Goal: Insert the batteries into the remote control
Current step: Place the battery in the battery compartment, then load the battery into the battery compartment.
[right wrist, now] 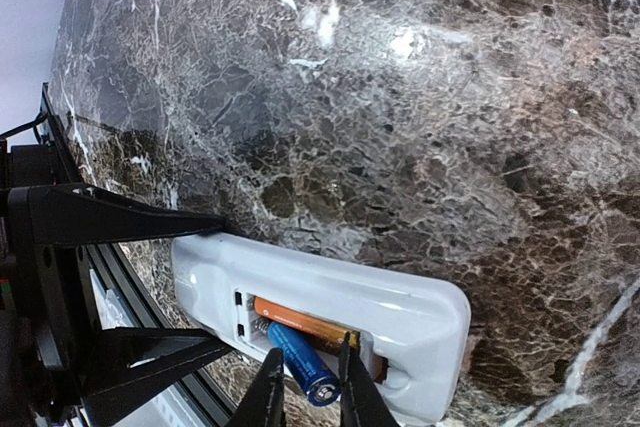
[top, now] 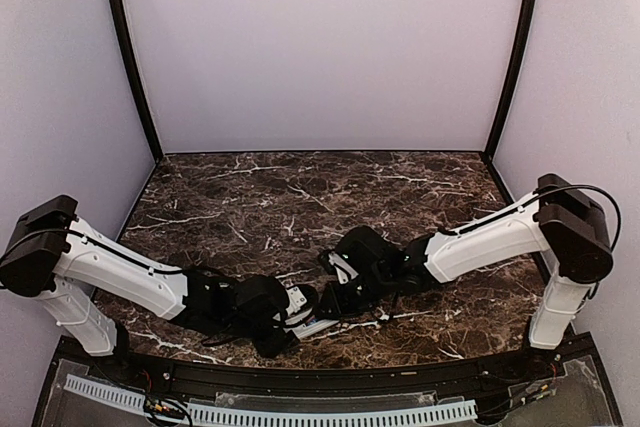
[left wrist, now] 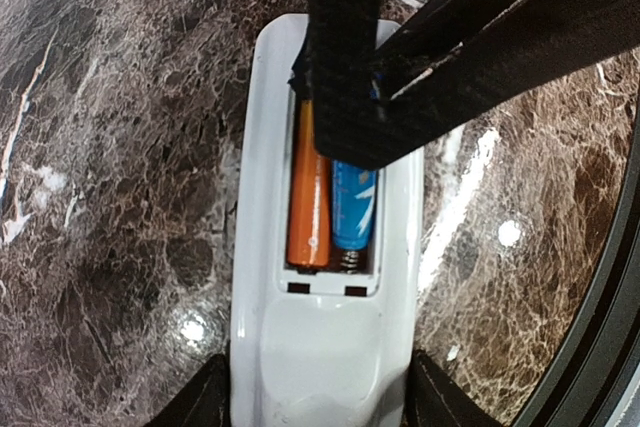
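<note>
The white remote control lies back up on the marble near the front edge, with its battery bay open. The orange-red battery lies flat in the bay. The blue battery sits beside it, tilted: its inner end rests against the spring and its outer end is raised. My right gripper is slightly open around the raised end of the blue battery. My left gripper is part open around the sides of the remote's end and holds it on the table. In the top view both grippers meet over the remote.
The dark marble table stretches away behind the remote. A black rail runs along the near edge, right beside the remote. Pale enclosure walls stand at the back and on both sides.
</note>
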